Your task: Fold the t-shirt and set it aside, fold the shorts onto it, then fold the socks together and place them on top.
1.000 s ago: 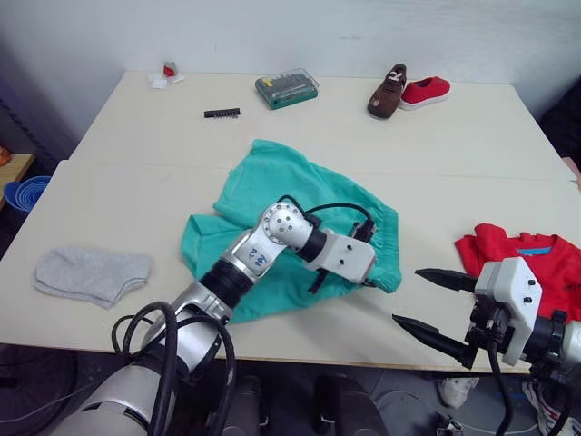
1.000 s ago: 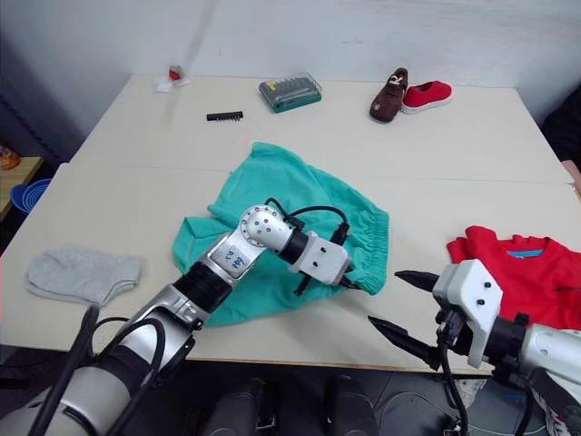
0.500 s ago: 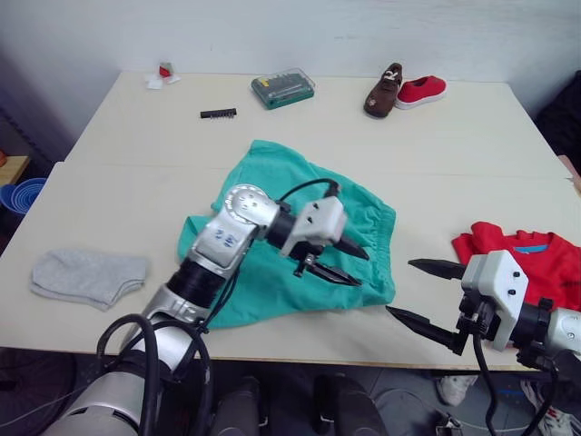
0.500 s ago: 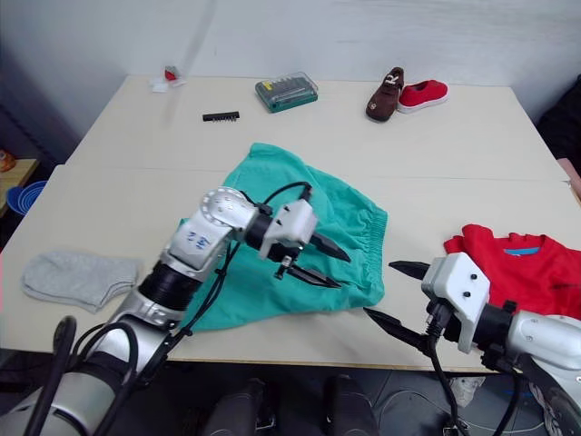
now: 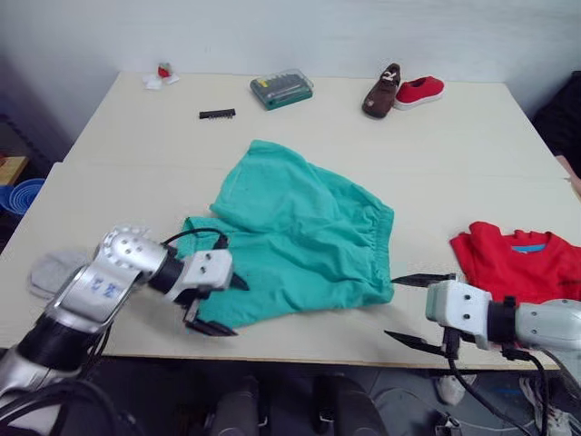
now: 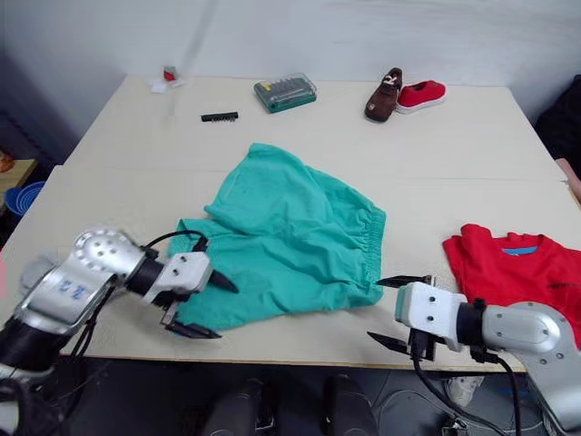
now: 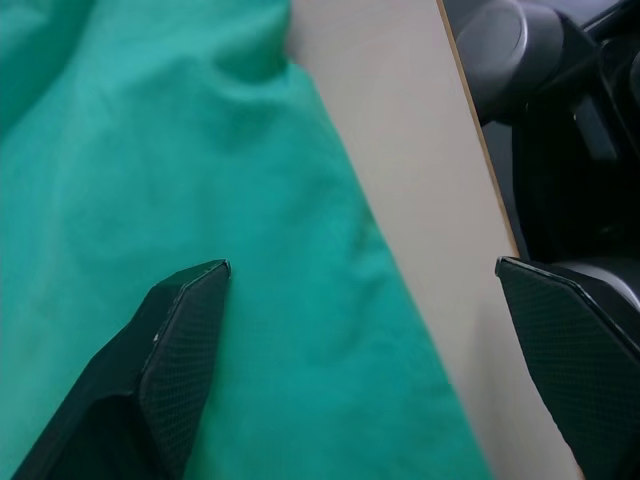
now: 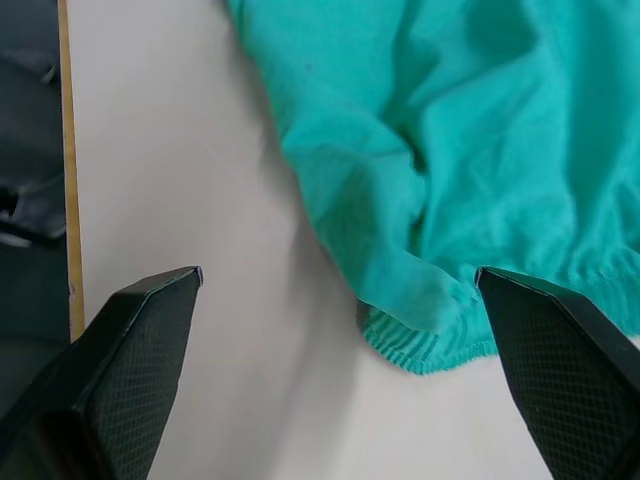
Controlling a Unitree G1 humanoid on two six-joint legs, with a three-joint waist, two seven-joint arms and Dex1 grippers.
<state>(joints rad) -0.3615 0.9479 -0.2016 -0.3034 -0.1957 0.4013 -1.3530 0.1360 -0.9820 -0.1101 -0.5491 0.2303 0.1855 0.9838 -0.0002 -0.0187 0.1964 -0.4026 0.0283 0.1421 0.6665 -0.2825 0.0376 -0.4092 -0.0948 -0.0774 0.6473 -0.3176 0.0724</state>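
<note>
The teal shorts [image 5: 300, 236] lie crumpled in the middle of the table, waistband toward the right. My left gripper [image 5: 229, 307] is open at their near-left hem; in the left wrist view one finger [image 7: 180, 340] is over the shorts [image 7: 200, 150] and the other is near the table edge. My right gripper [image 5: 392, 307] is open just right of the waistband corner [image 8: 420, 340], holding nothing. The red t-shirt [image 5: 513, 263] lies bunched at the near right edge. A grey sock [image 5: 47, 271] lies at the near left, partly hidden behind my left arm.
At the back of the table [image 5: 472, 154] are a brown shoe [image 5: 375, 91] and a red shoe [image 5: 420, 89], a green bit case [image 5: 281, 88], a black bit strip [image 5: 217, 113] and a small red-and-white item [image 5: 162, 73]. Blue bowls [image 5: 18, 193] sit off the left side.
My left gripper has opened, let go of the shorts near the waistband and swung back to their near-left hem. My right gripper has moved down near the waistband corner.
</note>
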